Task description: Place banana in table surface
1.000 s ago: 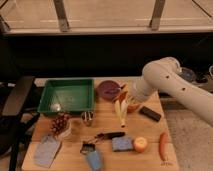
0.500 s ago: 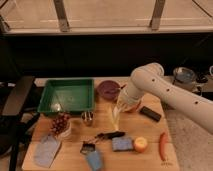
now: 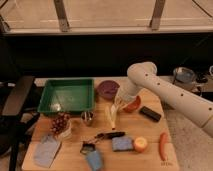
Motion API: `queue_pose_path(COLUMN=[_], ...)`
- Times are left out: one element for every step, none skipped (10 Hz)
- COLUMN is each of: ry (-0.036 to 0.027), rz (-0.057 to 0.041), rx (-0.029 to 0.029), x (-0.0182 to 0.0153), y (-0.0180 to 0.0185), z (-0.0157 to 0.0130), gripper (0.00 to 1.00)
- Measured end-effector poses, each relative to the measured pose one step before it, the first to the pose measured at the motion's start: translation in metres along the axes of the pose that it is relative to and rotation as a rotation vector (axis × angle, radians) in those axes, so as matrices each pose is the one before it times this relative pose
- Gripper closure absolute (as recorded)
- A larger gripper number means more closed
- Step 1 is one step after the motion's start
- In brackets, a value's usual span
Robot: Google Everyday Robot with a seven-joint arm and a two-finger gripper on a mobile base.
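The pale yellow banana (image 3: 111, 116) is nearly upright below my gripper (image 3: 118, 104), which is opening at its top end. Its lower end sits at or just above the light wooden table surface (image 3: 150, 132), in the middle between the small metal cup (image 3: 87, 118) and an orange-red bowl (image 3: 133, 105). My white arm (image 3: 170, 97) reaches in from the right, and the gripper points down just in front of the purple bowl (image 3: 107, 89).
A green tray (image 3: 67, 96) stands at the back left. Grapes (image 3: 60, 123), a blue cloth (image 3: 47, 150), a black-handled tool (image 3: 107, 135), a blue sponge (image 3: 122, 143), an apple (image 3: 141, 144), a carrot (image 3: 163, 145) and a black block (image 3: 150, 113) lie around. A dark chair (image 3: 15, 102) stands left.
My arm has swung left and down with the banana, bringing it from above the bowls down towards the tabletop next to the metal cup.
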Motion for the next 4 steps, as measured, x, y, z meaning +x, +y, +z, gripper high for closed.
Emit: queue_pose_path(ry=[-0.00674, -0.00021, -0.00042, -0.00073], rz=[0.00496, 0.00355, -0.00105, -0.00236], rx=[0.00002, -0.00381, -0.00052, -0.00033], x=[0.00066, 0.00072, -0.00032, -0.00076], y=[-0.00249, 0.00296, -0.00023, -0.00133], z=[0.00162, -0.00079, 0.00037, 0.00056], gripper=[0.37, 0.37, 0.37, 0.37])
